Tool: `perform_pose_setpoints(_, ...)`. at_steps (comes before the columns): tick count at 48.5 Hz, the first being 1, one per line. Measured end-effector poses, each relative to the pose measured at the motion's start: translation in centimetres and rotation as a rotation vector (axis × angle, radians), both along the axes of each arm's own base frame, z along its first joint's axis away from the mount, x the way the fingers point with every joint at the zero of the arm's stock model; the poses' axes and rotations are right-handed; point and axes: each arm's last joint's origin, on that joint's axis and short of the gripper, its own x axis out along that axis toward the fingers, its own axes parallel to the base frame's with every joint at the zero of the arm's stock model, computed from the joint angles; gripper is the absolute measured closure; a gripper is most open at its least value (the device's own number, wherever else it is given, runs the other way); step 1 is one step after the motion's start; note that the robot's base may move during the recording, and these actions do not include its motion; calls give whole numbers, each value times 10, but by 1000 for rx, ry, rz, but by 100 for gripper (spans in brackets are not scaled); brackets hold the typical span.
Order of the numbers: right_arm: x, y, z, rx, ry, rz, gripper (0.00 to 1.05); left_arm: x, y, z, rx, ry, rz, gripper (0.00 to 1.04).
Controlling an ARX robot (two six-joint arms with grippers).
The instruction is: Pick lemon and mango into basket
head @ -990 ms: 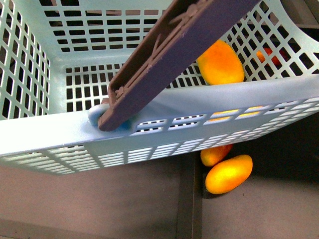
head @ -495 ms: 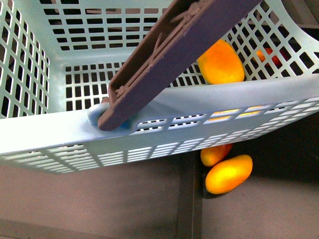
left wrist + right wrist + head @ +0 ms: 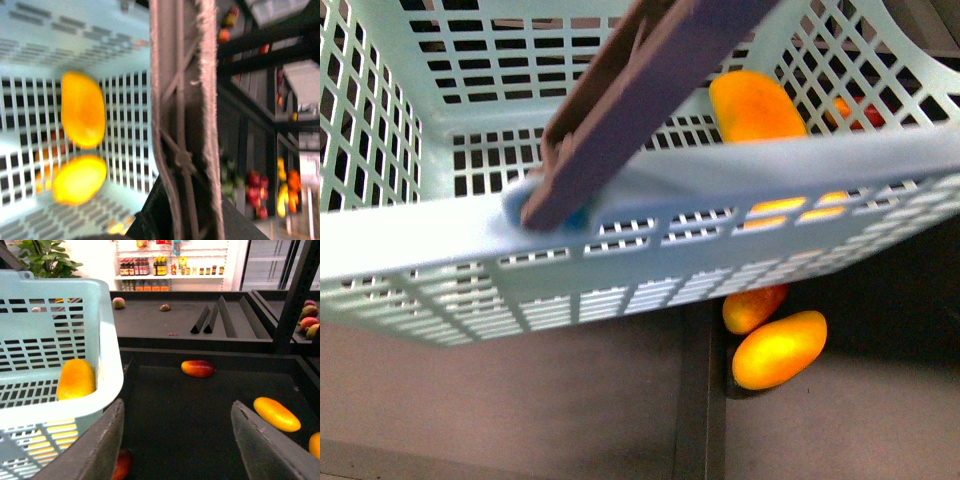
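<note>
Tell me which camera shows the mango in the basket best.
The right wrist view: the mango is sharp, against the basket wall. The front view hides its lower part behind the rim; the left wrist view blurs it.

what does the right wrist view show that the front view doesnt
Only the right wrist view shows the right gripper, its jaws wide apart and holding nothing, a long yellow mango on the dark shelf, and a stocked store shelf behind. Only the front view shows the brown handle crossing the basket and two fruits below it. Both show the turquoise basket with the mango inside.
</note>
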Motion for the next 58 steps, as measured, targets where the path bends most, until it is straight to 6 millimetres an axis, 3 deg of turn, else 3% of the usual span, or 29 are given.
perform_pose_setpoints(4,0,0,0,0,-1,2,22,9,3,-10,-17,-174,242,100)
perform_pose_setpoints(8,0,0,0,0,-1,0,7,23,22,-11,-35,-223,350,100)
perform_pose_setpoints(15,0,0,0,0,-1,1,9,38,53,-25,-85,-219,429,100)
perform_pose_setpoints(21,0,0,0,0,-1,0,9,59,79,-52,-141,-172,518,100)
perform_pose_setpoints(33,0,0,0,0,-1,0,9,131,129,-121,-264,-6,779,100)
perform_pose_setpoints(45,0,0,0,0,-1,1,9,186,139,-166,-251,74,919,100)
perform_pose_setpoints(51,0,0,0,0,-1,0,9,194,138,-188,-244,126,951,100)
perform_pose_setpoints(58,0,0,0,0,-1,0,9,193,131,-189,-249,137,935,100)
